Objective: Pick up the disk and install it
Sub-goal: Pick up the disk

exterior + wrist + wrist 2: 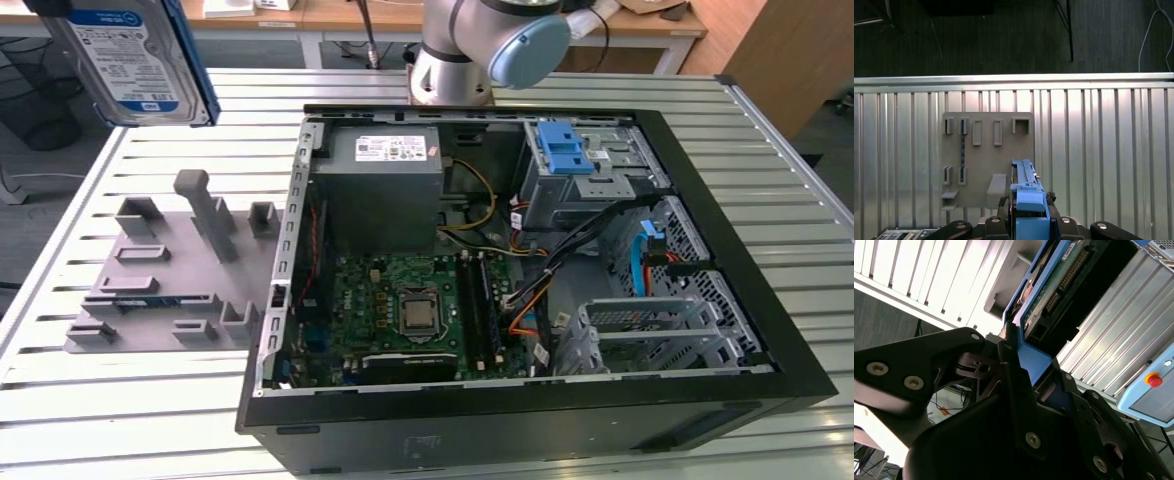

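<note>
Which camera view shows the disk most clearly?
The exterior view: the disk shows its labelled face there. The second wrist view shows its circuit-board side, the first wrist view its blue-framed edge.

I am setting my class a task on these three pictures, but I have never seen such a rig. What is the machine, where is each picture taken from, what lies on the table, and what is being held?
The machine is one robot arm with a gripper at its end. The exterior view comes from a camera off the arm, looking down on a slatted metal table. On the table lie an open computer case and, at the exterior view's left, a grey holder block. Both wrist views come from cameras riding on the arm. The gripper is shut on the disk, a silver hard drive in a blue frame, held in the air above the table.
</note>
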You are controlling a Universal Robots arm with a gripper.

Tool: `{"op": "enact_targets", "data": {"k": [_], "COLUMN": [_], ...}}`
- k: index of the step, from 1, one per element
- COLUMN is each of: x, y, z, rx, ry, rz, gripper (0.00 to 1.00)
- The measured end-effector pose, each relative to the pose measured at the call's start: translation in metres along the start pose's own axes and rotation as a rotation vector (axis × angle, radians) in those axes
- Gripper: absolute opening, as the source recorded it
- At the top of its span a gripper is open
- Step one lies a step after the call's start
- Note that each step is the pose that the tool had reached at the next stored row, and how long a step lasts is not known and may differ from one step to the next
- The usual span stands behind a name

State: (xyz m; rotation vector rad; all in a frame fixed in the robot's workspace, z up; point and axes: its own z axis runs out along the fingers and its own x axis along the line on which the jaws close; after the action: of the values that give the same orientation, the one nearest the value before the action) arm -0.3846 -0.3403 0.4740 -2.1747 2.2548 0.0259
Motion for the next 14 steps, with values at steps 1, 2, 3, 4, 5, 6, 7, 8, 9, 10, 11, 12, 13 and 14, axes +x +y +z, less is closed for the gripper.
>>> {"op": "enact_targets", "data": {"k": [1, 2, 3, 4, 5, 6, 7, 8, 9, 10, 11, 12, 13, 14], "x": [0.0000, -0.0001, -0.0001, -0.0001, -0.0002, -0.0002, -0.0002, -0.0002, -0.0002, -0.0003, -0.0003, -0.0003, -0.0003, -0.0004], "y": [-0.0007, -0.0014, -0.0021, -0.0028, -0.0035, -0.0043, -0.0050, -0.0057, -0.0064, -0.0071, -0.0078, -0.0085, -0.0092, -0.0099], "z": [0.0000, 0.0000, 0.0000, 0.0000, 0.0000, 0.0000, -0.0001, -0.0001, 0.0000, 0.0000, -0.0001, -0.0001, -0.0001, -0.0001], "rx": [-0.0001, 0.0000, 0.0000, 0.0000, 0.0000, 0.0000, -0.0001, -0.0001, 0.0000, 0.0000, -0.0001, -0.0001, 0.0000, 0.0000], "ry": [0.0000, 0.0000, 0.0000, 0.0000, 0.0000, 0.0000, 0.0000, 0.0000, 0.0000, 0.0000, 0.0000, 0.0000, 0.0000, 0.0000], "rz": [0.000, 0.000, 0.000, 0.000, 0.000, 0.000, 0.000, 0.000, 0.000, 0.000, 0.000, 0.000, 0.000, 0.000], "gripper": [0.36, 0.36, 0.36, 0.36, 0.36, 0.36, 0.36, 0.36, 0.36, 0.36, 0.36, 0.36, 0.36, 0.36]}}
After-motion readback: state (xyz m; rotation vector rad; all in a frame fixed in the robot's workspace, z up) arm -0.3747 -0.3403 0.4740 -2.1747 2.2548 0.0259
